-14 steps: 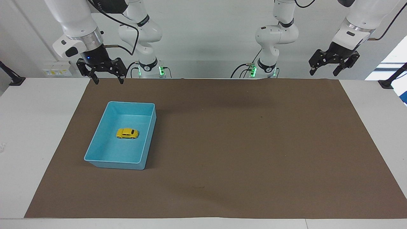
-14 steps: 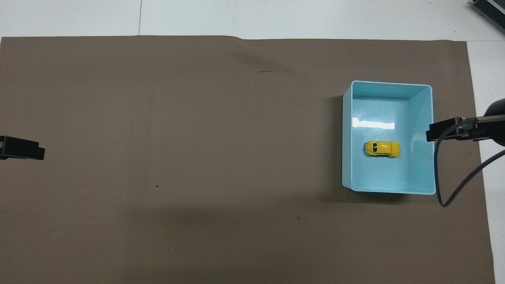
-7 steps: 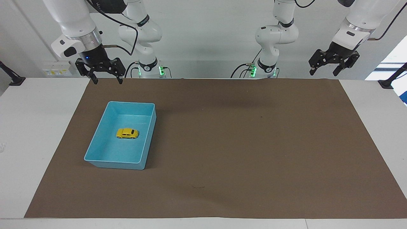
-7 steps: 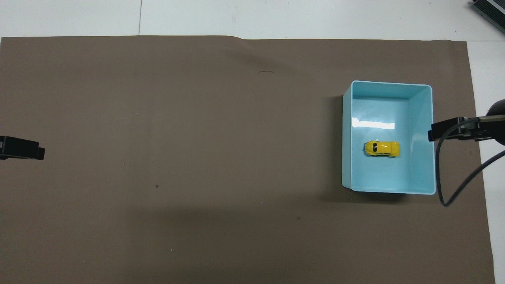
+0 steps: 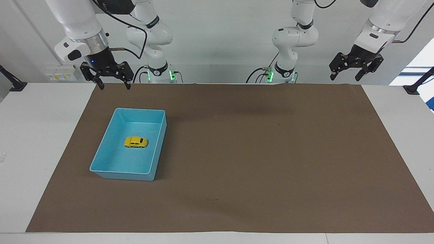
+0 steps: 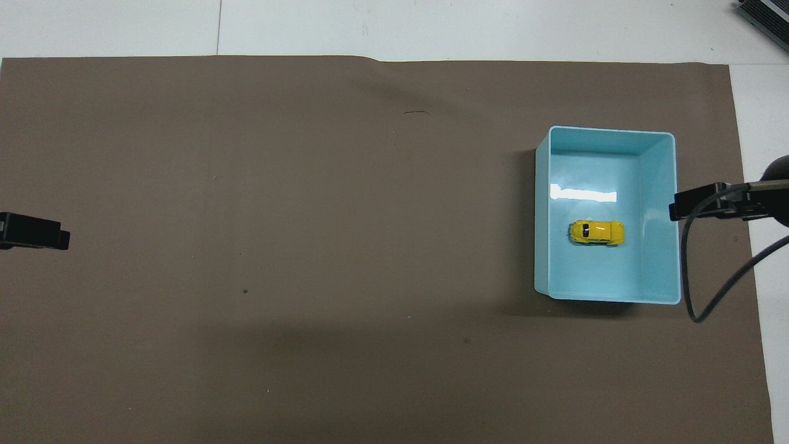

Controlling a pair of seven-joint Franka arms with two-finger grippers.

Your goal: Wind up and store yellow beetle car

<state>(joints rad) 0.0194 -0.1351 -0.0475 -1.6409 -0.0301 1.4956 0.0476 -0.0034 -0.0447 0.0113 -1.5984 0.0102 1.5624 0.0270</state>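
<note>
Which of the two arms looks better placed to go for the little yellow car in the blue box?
The right one, probably. Its open hand hangs near the blue bin holding the yellow beetle car, at that arm's end of the table. The left hand, also open, waits over the other end.

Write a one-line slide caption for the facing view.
Yellow toy car in blue bin; both open grippers, right and left, raised.

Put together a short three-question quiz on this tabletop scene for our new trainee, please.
1. True or false: the yellow beetle car lies inside the blue bin.
2. Which arm's end of the table is the bin toward?
3. Is either the right gripper or the left gripper holding anything?

Key:
1. True.
2. The right arm's end.
3. No; both are open, raised over the brown mat's left and right ends, away from the car.
</note>
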